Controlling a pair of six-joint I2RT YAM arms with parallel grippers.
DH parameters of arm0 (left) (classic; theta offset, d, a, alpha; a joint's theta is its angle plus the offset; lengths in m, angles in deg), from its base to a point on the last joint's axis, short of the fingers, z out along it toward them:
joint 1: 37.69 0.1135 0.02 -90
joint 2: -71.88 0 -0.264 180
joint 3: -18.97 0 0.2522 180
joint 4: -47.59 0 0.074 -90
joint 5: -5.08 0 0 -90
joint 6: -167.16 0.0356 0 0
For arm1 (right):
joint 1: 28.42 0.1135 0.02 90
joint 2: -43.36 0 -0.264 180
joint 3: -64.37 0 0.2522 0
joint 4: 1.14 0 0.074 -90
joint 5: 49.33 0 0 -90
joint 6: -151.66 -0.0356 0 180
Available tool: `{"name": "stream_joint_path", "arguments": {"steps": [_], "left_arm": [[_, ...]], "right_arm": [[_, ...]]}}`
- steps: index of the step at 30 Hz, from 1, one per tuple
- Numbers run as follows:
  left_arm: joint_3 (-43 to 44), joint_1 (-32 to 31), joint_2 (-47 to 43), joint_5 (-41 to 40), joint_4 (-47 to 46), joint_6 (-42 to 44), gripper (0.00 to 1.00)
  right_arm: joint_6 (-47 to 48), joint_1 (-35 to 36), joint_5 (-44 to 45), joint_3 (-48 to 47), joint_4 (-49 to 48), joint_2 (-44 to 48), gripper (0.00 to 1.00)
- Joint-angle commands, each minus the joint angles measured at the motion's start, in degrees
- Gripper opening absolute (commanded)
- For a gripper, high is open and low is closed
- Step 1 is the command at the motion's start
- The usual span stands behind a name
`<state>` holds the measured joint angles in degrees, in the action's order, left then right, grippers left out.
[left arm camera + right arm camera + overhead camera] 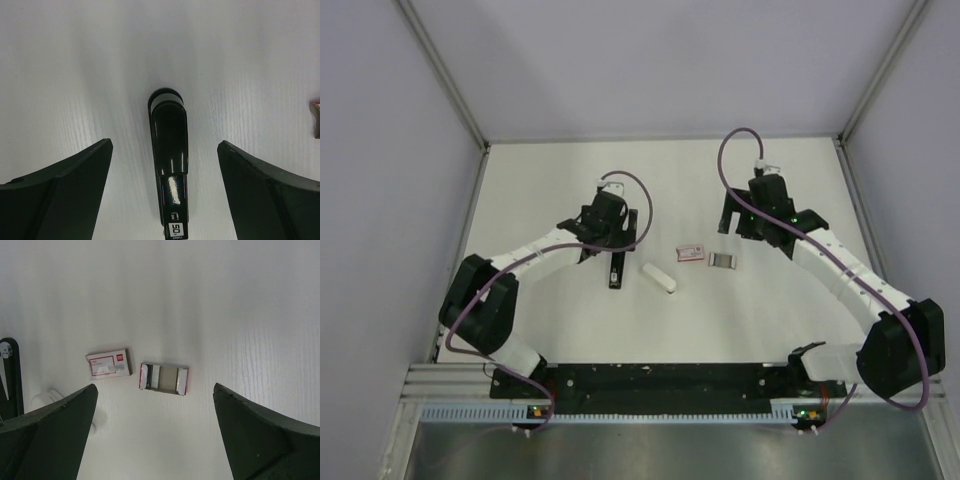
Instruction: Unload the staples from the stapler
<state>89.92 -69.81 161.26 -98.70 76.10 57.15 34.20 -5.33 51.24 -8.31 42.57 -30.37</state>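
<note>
Stapler [170, 135]: judged stiff, light, slick; best pinched across narrow sides. Straddled by left tool [163, 145], spread wide like right tool [155, 387].

We see a white table [570, 330]. On it lie a stapler [616, 270], a white block [658, 277], a box [691, 252] and an open tray [723, 261].

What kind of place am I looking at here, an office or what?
Probably a robotics lab test cell: plain grey panels wall in a white table, a left arm and right arm are bolted at its near edge, and props like a stapler lie on it.
</note>
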Motion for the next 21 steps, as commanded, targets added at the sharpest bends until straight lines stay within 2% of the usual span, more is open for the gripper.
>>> {"name": "stream_joint_path", "arguments": {"steps": [1,5,11,16,21], "left_arm": [[1.3,-0.3,1.8,-0.6,-2.7,-0.7,0.92],[1.4,-0.4,3.3,-1.2,-2.7,-0.2,0.90],[1.9,-0.3,4.9,0.3,-2.7,1.2,0.82],[2.3,-0.5,6.0,1.4,-3.0,2.2,0.68],[3.3,-0.8,7.0,1.0,-3.1,3.0,0.47]], "right_arm": [[0.3,-0.2,-2.0,0.3,-1.0,1.1,0.99],[0.7,0.0,-4.2,0.8,-1.4,1.0,0.99],[0.6,-0.1,-4.6,1.3,-1.8,0.9,0.98],[0.5,-0.1,-4.9,1.5,-2.2,1.4,0.97],[0.4,0.0,-5.1,1.9,-2.3,1.7,0.97]]}}
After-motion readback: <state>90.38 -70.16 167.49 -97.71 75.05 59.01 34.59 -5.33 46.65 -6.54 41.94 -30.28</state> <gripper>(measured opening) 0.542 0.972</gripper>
